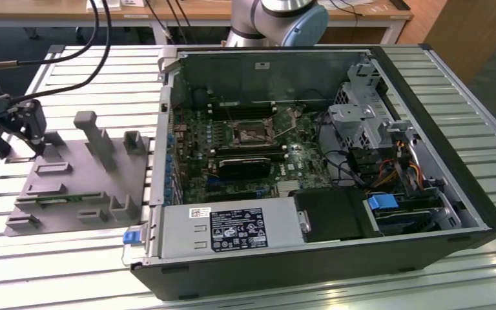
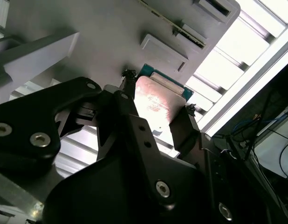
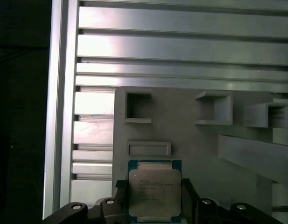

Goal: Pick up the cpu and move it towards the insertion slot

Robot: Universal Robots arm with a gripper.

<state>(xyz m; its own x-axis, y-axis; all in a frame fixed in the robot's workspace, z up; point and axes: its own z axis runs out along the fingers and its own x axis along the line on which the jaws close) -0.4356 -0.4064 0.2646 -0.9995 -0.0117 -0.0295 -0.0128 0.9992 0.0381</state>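
The cpu [image 3: 154,191] is a small square chip with a shiny metal top and a thin blue-green rim. In both wrist views it lies between my gripper's two black fingers [image 2: 181,126], which press on its opposite edges just above the grey fixture plate [image 3: 181,135]. My gripper [image 2: 158,100] is shut on it. In the exterior view the gripper [image 1: 22,150] hangs over the far end of the fixture plate [image 1: 84,187], at the exterior view's left. The insertion slot [image 1: 252,134], a silvery square frame with a dark centre, sits on the motherboard inside the open computer case.
Grey blocks and posts [image 1: 88,132] stand up from the fixture plate beside the gripper. The case wall [image 1: 163,129] rises between the plate and the motherboard. A black heatsink [image 1: 241,168] and RAM slots [image 1: 243,103] flank the slot. Black cables [image 1: 84,51] hang at the left.
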